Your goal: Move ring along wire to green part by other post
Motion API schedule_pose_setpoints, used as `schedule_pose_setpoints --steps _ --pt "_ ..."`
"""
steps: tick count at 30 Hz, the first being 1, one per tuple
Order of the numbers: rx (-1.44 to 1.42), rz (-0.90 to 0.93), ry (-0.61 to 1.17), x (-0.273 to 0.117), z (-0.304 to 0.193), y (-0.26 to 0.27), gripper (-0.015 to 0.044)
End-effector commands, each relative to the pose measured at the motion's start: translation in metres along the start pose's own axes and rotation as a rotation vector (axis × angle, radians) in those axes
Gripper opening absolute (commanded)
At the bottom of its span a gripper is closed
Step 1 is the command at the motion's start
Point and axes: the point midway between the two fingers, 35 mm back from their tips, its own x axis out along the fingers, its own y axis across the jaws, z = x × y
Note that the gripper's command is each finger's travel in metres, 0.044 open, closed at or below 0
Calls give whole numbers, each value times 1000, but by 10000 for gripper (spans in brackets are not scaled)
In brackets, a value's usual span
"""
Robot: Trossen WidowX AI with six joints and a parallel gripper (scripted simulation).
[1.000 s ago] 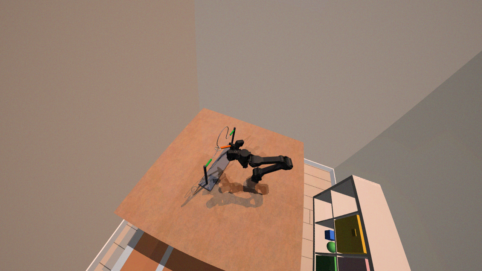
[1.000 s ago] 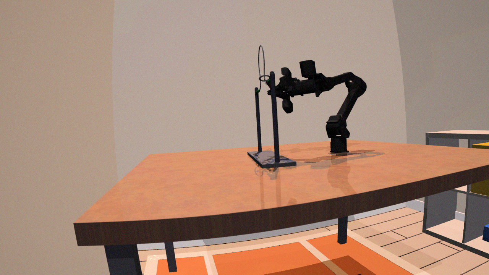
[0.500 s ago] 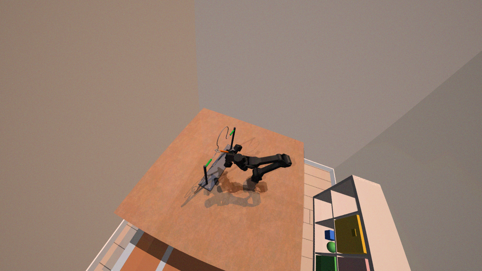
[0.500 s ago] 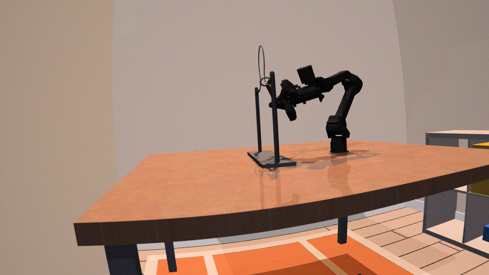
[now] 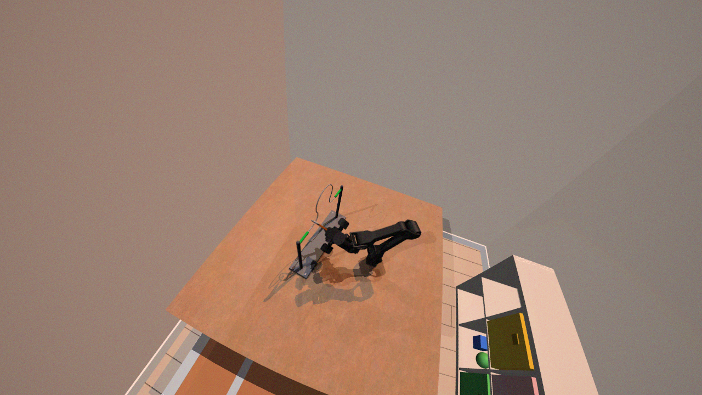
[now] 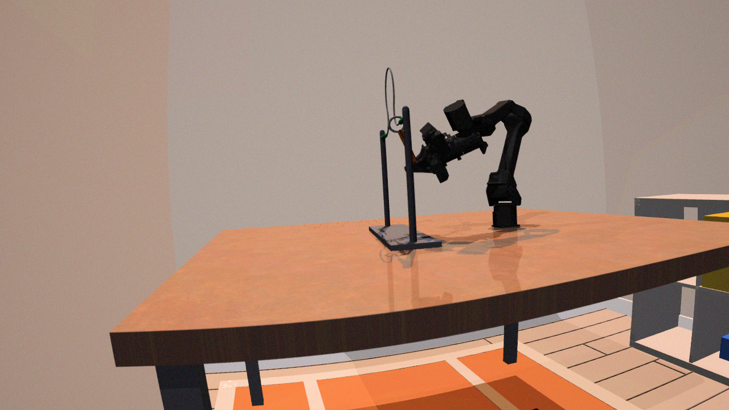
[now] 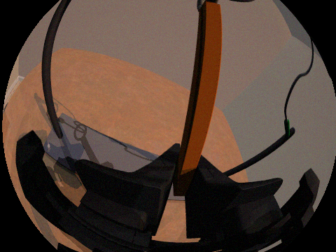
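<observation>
The gripper [image 5: 327,231] [image 6: 415,164] [image 7: 189,154] is shut on the lower end of the orange handle [image 5: 321,226] [image 6: 403,140] [image 7: 207,77]. The handle slopes up and away from the fingers to the ring [image 6: 389,124]. The ring is nearly upright, around the grey wire [image 5: 316,205] [image 6: 385,91] [image 7: 285,105], between the two green parts. It is closer to the near green part [image 5: 304,236] [image 6: 401,121] than to the far green part [image 5: 338,192] [image 6: 383,136] [image 7: 288,127]. In the wrist view the ring is mostly cut off. Its exact gap to the wire cannot be told.
The near post [image 5: 299,258] [image 6: 409,193] [image 7: 47,70] and the far post [image 5: 338,205] [image 6: 385,183] [image 7: 260,157] stand on a grey base [image 6: 425,244] [image 7: 101,143]. The wire rises in a tall loop toward the far post. The base lies on the table [image 5: 245,280] [image 6: 229,275].
</observation>
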Motion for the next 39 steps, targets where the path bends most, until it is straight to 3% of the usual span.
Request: schedule_pose_setpoints --steps 1,19,39 --pt "64 35 10 -1 1 12 -150" --pt "330 174 42 -13 12 61 -150" --pt "394 205 47 -21 22 86 -150"
